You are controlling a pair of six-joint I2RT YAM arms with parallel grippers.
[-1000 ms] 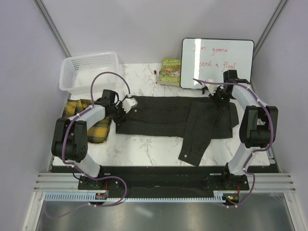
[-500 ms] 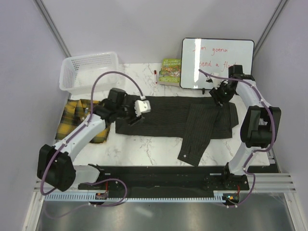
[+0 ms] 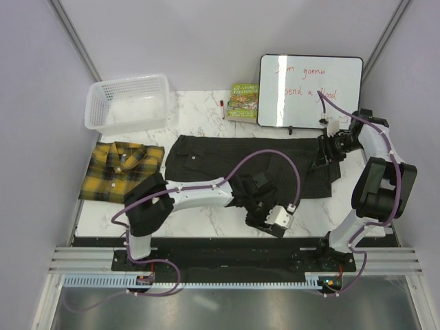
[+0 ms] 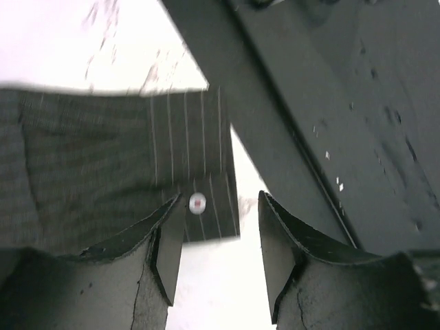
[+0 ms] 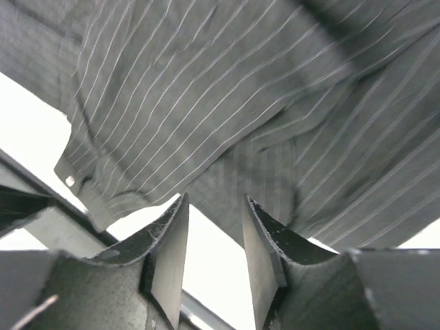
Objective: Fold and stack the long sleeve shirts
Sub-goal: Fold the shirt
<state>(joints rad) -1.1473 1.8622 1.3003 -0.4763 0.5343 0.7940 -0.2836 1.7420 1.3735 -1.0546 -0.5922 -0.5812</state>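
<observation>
The dark pinstriped long sleeve shirt (image 3: pixel 220 165) lies spread across the middle of the table, one sleeve hanging toward the front edge. That sleeve's cuff (image 4: pixel 192 185) carries a white button (image 4: pixel 197 203). My left gripper (image 3: pixel 270 221) (image 4: pixel 214 254) hovers open just over the cuff's corner, with the cloth showing between its fingers. My right gripper (image 3: pixel 322 157) (image 5: pixel 213 247) stands open at the shirt's right edge, over the hem (image 5: pixel 227 185), holding nothing. The yellow-and-black plaid shirt (image 3: pixel 120 170) lies folded at the left.
A white mesh basket (image 3: pixel 93 110) stands at the back left. A book (image 3: pixel 243 101), a small red marker (image 3: pixel 222 103) and a whiteboard (image 3: pixel 309 89) line the back. The black rail (image 4: pixel 357 137) runs along the table's front edge right beside the cuff.
Both grippers have let go of the dark shirt and opened. The left arm swung from the shirt's left end across to the sleeve cuff at the front. The right gripper shifted slightly at the right edge.
</observation>
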